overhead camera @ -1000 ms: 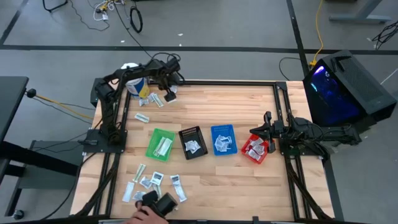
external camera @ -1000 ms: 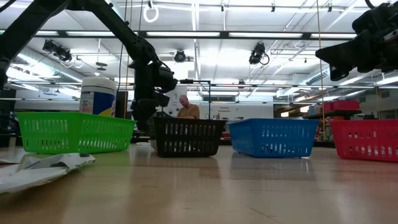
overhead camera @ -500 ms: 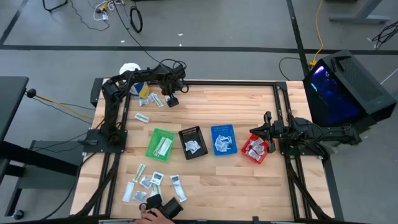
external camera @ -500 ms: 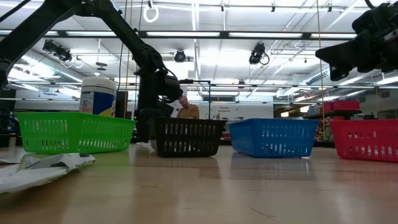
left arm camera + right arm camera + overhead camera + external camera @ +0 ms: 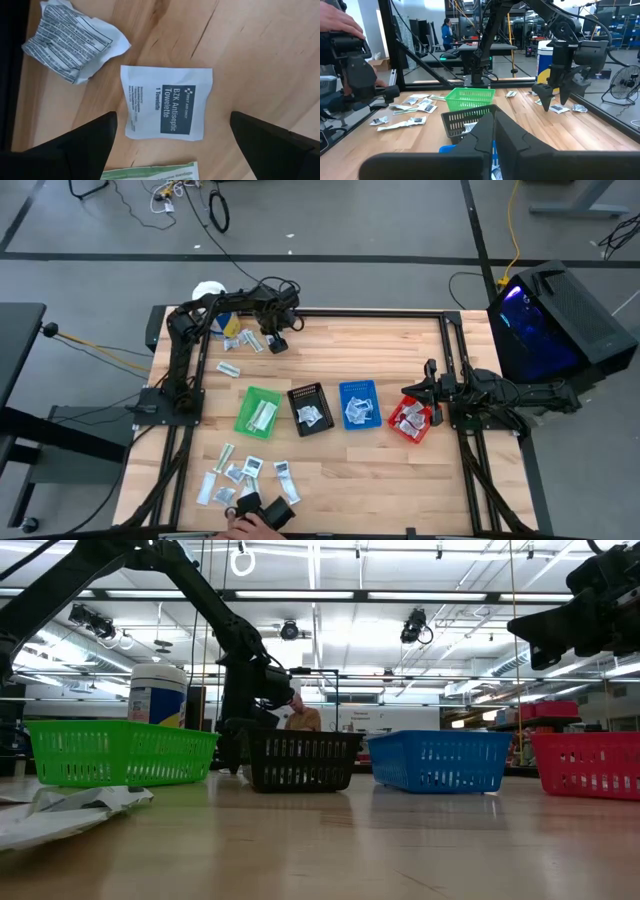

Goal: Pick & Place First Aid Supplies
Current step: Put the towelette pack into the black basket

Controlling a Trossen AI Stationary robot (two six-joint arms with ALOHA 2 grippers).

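The left arm reaches from its base at the table's left edge up and across to the far left corner of the table. Its wrist is bent so that the left gripper points straight down at the wood. The fingers are spread wide. In the left wrist view the two fingertips stand on either side of a white towelette packet that lies flat on the table. The packet sits between the fingers; neither finger touches it. A crumpled printed packet lies just beside it, and the edge of a green-printed packet shows near the fingers. A white tub stands at the table corner, near the gripper.

The right arm is folded low at the table's right edge. The right gripper sits above the red bin, with its fingers pressed together and nothing between them.

Four bins stand in a row across the middle of the table: the green bin, the black bin, the blue bin and the red bin. Each holds some packets. A second group of loose packets lies at the near left part of the table. A person's hand holds a dark device at the near edge, just beside that group.
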